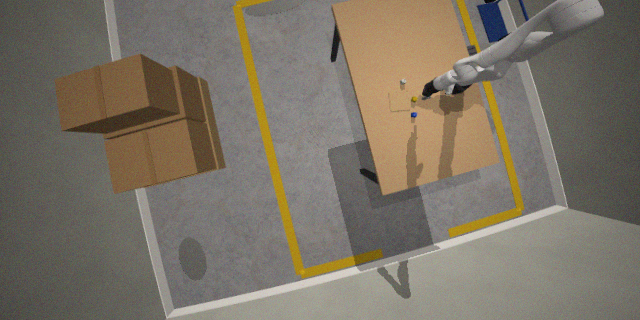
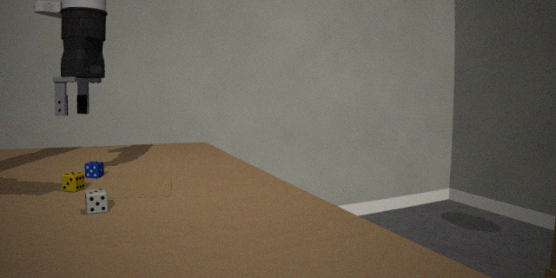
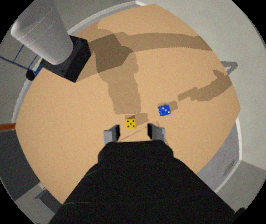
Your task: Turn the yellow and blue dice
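Note:
My gripper is open and empty, well above the table. The yellow die lies just beside the mat, a thin, wood-coloured square. Its top looks like a 5 in the wrist view; its sides show 3 and 6 in the exterior view. The blue die lies off the mat, near a corner; a side shows 5, its top is unclear. The white die lies off the mat, a side showing 5; it is hidden in the wrist view.
The wooden table carries the dice and mat. Shadows of the arm fall across it near the yellow and blue dice. Cardboard boxes stand on the floor away from the table. A blue cart stands behind the arm.

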You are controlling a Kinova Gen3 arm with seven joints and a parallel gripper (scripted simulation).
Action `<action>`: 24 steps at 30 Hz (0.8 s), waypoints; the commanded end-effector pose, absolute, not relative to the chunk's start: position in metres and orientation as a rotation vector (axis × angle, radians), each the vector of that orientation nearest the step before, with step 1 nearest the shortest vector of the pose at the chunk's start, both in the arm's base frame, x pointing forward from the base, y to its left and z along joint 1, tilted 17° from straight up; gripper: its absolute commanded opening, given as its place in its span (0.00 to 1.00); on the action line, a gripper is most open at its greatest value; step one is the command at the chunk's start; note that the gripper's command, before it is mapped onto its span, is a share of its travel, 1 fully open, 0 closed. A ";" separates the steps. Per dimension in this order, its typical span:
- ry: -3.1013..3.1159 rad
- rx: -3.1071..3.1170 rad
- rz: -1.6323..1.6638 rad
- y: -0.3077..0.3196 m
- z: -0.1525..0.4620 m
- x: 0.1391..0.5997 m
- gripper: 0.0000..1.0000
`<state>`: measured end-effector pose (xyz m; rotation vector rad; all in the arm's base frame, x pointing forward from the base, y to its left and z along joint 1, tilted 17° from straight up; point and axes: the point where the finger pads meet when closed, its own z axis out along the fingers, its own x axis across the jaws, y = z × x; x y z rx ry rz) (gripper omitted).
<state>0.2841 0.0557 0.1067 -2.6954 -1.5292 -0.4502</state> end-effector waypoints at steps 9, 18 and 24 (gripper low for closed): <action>-1.527 -2.698 -0.451 0.052 0.106 0.282 1.00; -1.530 -2.696 -0.451 0.051 0.106 0.282 1.00; -1.530 -2.696 -0.451 0.051 0.106 0.282 1.00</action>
